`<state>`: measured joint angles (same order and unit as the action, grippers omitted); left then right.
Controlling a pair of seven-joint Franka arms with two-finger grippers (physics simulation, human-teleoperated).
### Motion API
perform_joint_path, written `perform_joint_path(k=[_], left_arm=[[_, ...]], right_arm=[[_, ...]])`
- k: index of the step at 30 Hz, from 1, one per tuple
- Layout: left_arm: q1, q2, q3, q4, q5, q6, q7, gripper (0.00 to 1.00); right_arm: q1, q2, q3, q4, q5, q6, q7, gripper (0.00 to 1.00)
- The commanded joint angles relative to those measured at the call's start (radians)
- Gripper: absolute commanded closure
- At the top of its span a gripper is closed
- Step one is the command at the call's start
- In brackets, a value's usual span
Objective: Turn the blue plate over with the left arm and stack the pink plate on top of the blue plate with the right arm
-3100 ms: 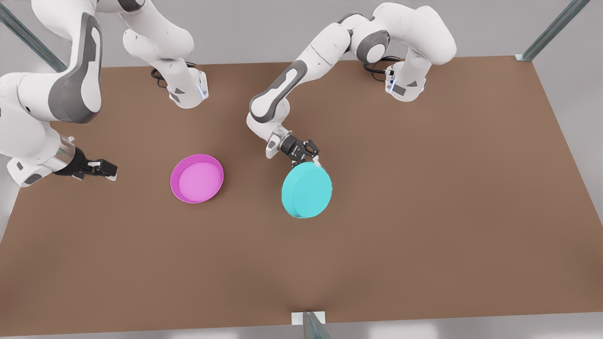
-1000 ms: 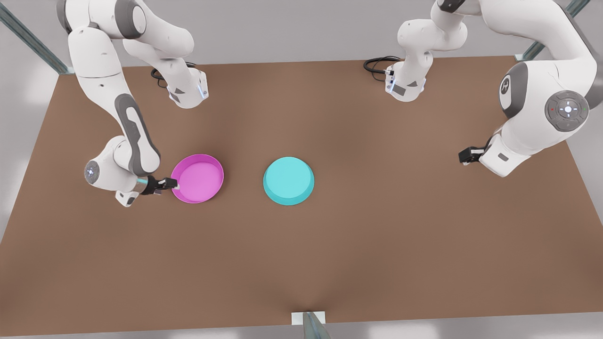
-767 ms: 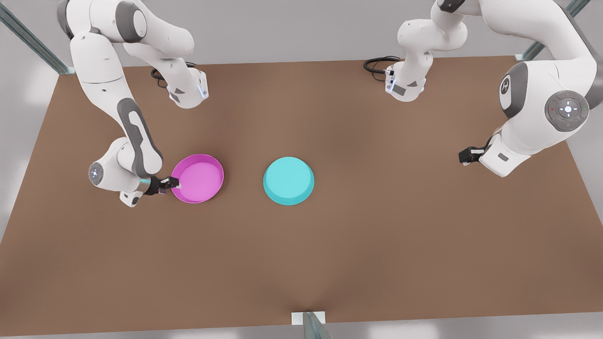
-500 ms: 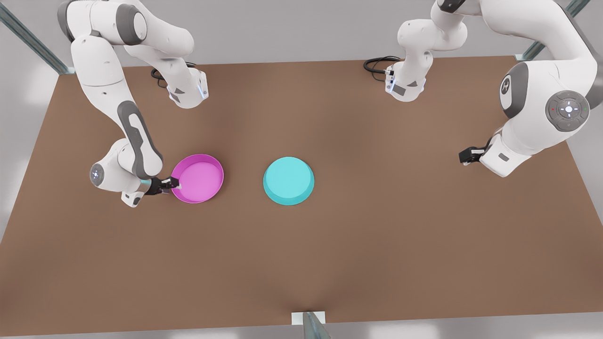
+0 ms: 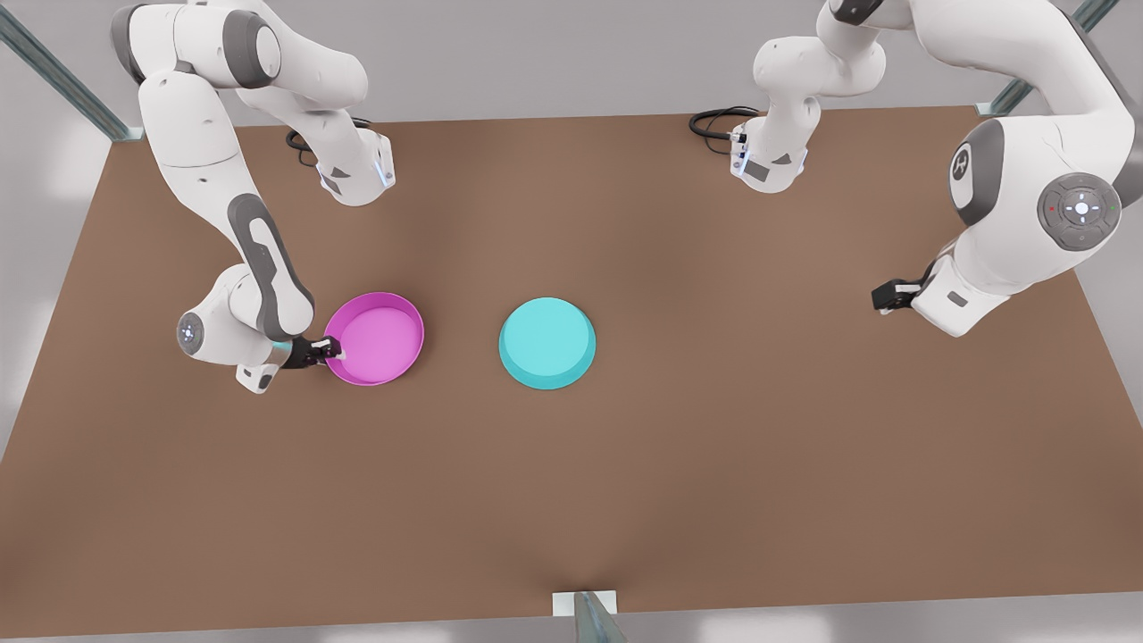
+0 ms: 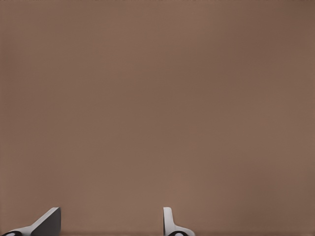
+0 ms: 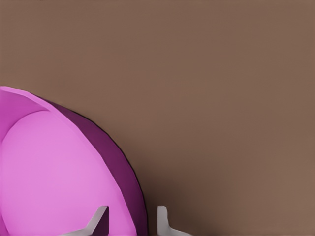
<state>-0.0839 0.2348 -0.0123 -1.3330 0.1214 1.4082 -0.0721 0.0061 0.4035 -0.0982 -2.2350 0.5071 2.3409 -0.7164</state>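
The pink plate's (image 5: 375,338) left rim is straddled by the right gripper (image 5: 331,350) — fingers not yet closed; left gripper (image 5: 879,296) parked spread, far right.

**Colours on the table**

The pink plate (image 5: 375,339) is magenta on its rim with a lighter pink inside. The blue plate (image 5: 546,343) is plain turquoise-cyan all over. The table (image 5: 625,464) is a flat, unpatterned brown. Both arms are white with grey joint panels, and their grippers' bodies are black with pale grey fingertips (image 7: 100,220).
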Motion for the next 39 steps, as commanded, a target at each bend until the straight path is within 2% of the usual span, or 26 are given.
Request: perform_joint_path(k=[1, 4, 5, 6, 12, 15, 31, 39], left_arm=[[0.000, 0.000, 0.000, 0.000, -0.002, 0.000, 0.000, 0.00], [0.000, 0.000, 0.000, 0.000, -0.002, 0.000, 0.000, 0.00], [0.000, 0.000, 0.000, 0.000, -0.002, 0.000, 0.000, 0.00], [0.000, 0.000, 0.000, -0.002, -0.002, 0.000, 0.000, 0.00], [0.001, 0.001, 0.000, 0.000, -0.002, 0.000, 0.000, 0.00], [0.001, 0.001, 0.000, 0.000, -0.002, 0.000, 0.000, 0.00], [0.001, 0.000, 0.002, 0.000, -0.005, 0.000, 0.000, 0.00], [0.001, 0.000, 0.002, 0.000, -0.005, 0.000, 0.000, 0.00]], right_arm=[[0.000, 0.000, 0.000, 0.000, -0.001, 0.000, 0.000, 0.59], [0.000, 0.000, -0.002, 0.000, 0.001, 0.000, 0.000, 0.61], [0.000, 0.000, 0.000, 0.000, 0.001, 0.000, 0.000, 0.71], [0.000, 0.000, -0.002, 0.002, 0.001, -0.002, 0.000, 0.74], [0.008, 0.015, -0.002, 0.008, 0.001, 0.002, 0.000, 0.69], [0.008, 0.015, -0.002, 0.008, 0.001, 0.002, 0.000, 0.79], [0.015, -0.014, 0.000, 0.031, 0.004, -0.061, 0.000, 0.79], [0.074, -0.035, 0.006, 0.052, 0.122, -0.109, 0.003, 0.79]])
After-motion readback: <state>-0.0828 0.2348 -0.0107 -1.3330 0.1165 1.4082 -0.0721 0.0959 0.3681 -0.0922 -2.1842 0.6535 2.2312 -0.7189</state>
